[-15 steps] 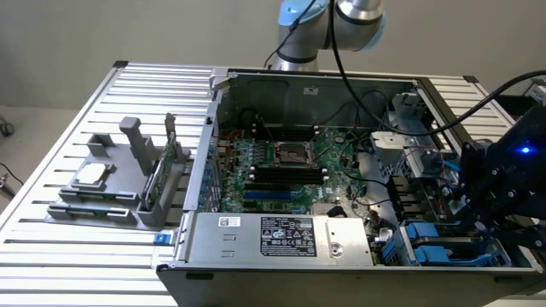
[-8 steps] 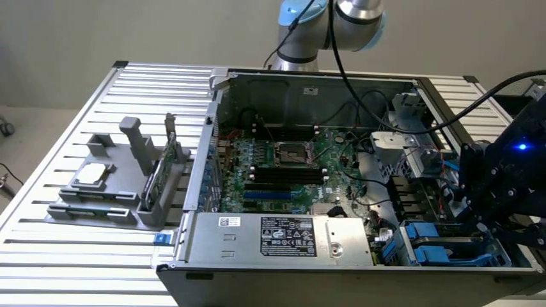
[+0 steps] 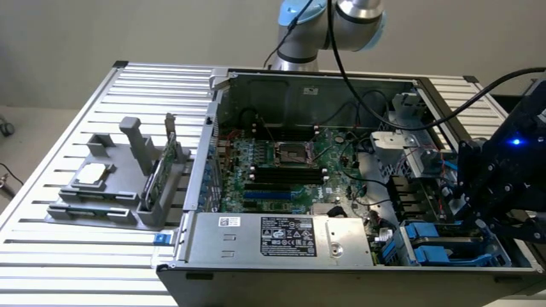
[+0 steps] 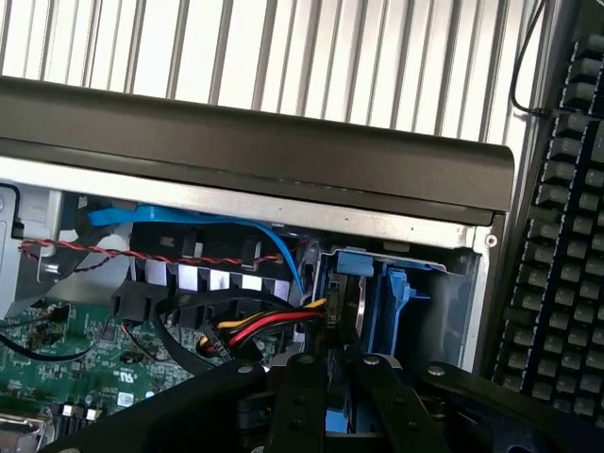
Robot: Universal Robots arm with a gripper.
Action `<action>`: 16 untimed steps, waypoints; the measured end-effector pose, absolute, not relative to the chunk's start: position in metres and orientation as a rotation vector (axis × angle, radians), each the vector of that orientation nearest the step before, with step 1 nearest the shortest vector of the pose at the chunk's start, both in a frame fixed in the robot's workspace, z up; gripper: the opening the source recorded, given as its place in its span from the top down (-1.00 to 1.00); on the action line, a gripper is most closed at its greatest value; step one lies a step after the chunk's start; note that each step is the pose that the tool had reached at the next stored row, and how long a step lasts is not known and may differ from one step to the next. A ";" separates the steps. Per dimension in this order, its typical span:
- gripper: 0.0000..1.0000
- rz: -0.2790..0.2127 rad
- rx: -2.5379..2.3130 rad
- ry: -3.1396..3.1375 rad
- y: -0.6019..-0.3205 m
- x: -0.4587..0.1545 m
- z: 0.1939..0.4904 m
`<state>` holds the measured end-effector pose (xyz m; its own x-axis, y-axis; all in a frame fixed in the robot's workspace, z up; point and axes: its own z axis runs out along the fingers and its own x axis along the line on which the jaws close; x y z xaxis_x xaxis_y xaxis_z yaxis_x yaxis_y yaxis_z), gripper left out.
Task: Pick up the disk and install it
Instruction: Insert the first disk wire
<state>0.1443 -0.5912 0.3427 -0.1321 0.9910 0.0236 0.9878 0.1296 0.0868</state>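
Black gripper linkages are filling the near edge of the wrist view, its fingers drawn close together around a blue-edged object between them. That object is too hidden by the fingers to identify, so whether the disk is the thing being clamped cannot be told.

Just beyond the fingertips, the wrist view is showing a blue drive carrier sitting upright in the bay at the corner of the computer case, with a bundle of red, yellow and black wires running to it and one blue cable crossing under the case rim. A black keyboard is lying beside the case on the slatted table.

The exterior view is giving the whole open case: a motherboard in the middle, a silver power supply along the near wall, and two blue carriers lying in the corner bay under the arm's dark wrist, which is covering the fingers there. A grey holder is standing on the table to the case's side, at the exterior view's left, carrying one small square silver chip.
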 end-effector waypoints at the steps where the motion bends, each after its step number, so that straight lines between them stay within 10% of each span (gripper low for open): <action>1: 0.65 0.125 2.045 2.328 -0.591 0.144 0.343; 16: 0.65 0.116 2.080 2.280 -0.590 0.142 0.340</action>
